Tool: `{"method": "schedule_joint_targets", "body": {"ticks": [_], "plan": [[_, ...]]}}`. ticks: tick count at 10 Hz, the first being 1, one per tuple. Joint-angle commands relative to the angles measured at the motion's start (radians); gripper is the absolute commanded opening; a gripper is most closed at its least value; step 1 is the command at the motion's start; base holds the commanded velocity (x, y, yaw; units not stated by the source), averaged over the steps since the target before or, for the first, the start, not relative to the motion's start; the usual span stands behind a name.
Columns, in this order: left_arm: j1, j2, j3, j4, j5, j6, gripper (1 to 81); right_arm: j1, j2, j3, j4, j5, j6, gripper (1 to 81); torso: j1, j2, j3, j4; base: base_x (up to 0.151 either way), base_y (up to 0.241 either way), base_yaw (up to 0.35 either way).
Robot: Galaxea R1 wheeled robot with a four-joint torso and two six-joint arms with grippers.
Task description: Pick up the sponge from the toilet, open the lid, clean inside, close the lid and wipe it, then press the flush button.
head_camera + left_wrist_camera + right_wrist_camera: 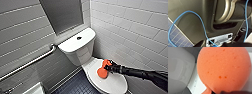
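The white toilet [77, 48] stands in the corner with its lid [113, 83] down. The dark round flush button [79, 38] sits in the middle of the tank top. My right arm comes in from the right, and its gripper [108, 67] is shut on the orange-red sponge [102, 71], which lies against the rear part of the lid near the tank. In the right wrist view the sponge [223, 68] looms large and close, with the grey-white tank [179, 69] beside it.
A metal grab bar [30, 62] runs along the grey tiled wall to the left of the toilet. White tiles cover the wall [140, 30] on the right. Dark tiled floor [75, 86] lies to the left of the bowl. A blue cable [199, 17] loops over my own body.
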Motion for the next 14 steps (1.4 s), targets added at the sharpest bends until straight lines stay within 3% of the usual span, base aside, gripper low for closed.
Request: {"method": "schedule_joint_targets", "body": {"ticks": [1,2,5,6,10,12,14], "plan": [[0.041,0.032,-0.076,0.046,0.016,0.000,81.1,0.199,0.050,-0.201,0.116,0.106,0.002,1.0,0.000,0.000,0.000,0.000,0.000,0.000,0.000],[0.049,0.029,-0.074,0.046,0.017,0.000,81.1,0.175,0.048,-0.244,0.142,0.126,0.010,1.0,0.000,0.000,0.000,0.000,0.000,0.000,0.000],[0.063,0.041,-0.069,0.066,0.021,0.000,81.1,0.096,0.033,-0.362,0.210,0.326,0.083,1.0,0.000,0.000,0.000,0.000,0.000,0.000,0.000],[0.063,0.043,-0.069,0.066,0.021,0.000,81.1,0.081,0.028,-0.367,0.213,0.337,0.085,1.0,0.000,0.000,0.000,0.000,0.000,0.000,0.000],[0.063,0.053,-0.069,0.080,0.024,0.000,81.1,0.017,-0.076,-0.177,0.198,0.314,0.082,1.0,0.000,0.000,0.000,0.000,0.000,0.000,0.000],[0.061,0.061,-0.069,0.081,0.025,0.000,81.1,0.029,-0.154,0.009,0.176,0.167,0.082,1.0,0.000,0.000,0.000,0.000,0.000,0.000,0.000],[0.060,0.061,-0.068,0.081,0.024,0.000,81.1,0.015,-0.182,0.067,0.173,0.133,0.103,1.0,0.000,0.000,0.000,0.000,0.000,0.000,0.000]]}}
